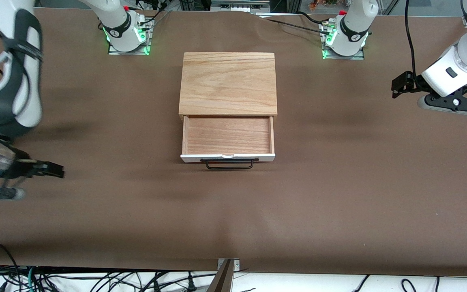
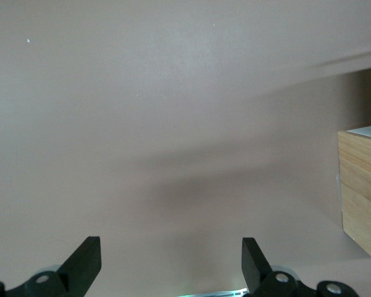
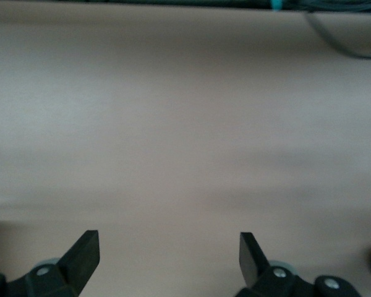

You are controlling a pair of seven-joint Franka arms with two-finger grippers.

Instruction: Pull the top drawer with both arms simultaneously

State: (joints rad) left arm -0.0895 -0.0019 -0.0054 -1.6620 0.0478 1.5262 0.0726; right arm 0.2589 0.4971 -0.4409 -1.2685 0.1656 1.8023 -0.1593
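Observation:
The top drawer (image 1: 228, 136) stands pulled out of the low cabinet (image 1: 228, 83) at the table's middle. Its reddish wood bottom shows bare, and the white front panel (image 1: 258, 157) with its black bar handle (image 1: 229, 164) faces the front camera. My left gripper (image 1: 397, 85) (image 2: 171, 263) hangs open over bare table toward the left arm's end, apart from the drawer, with nothing between its fingers. My right gripper (image 1: 55, 169) (image 3: 169, 257) is open and empty too, over bare table toward the right arm's end. The left wrist view shows the cabinet's wooden side (image 2: 362, 185).
The brown table cover (image 1: 339, 194) spreads around the cabinet. Both arm bases (image 1: 126, 36) (image 1: 345, 38) stand at the table's edge farthest from the front camera. Cables (image 1: 35, 280) lie along the edge nearest it, and dark cables (image 3: 346, 31) show in the right wrist view.

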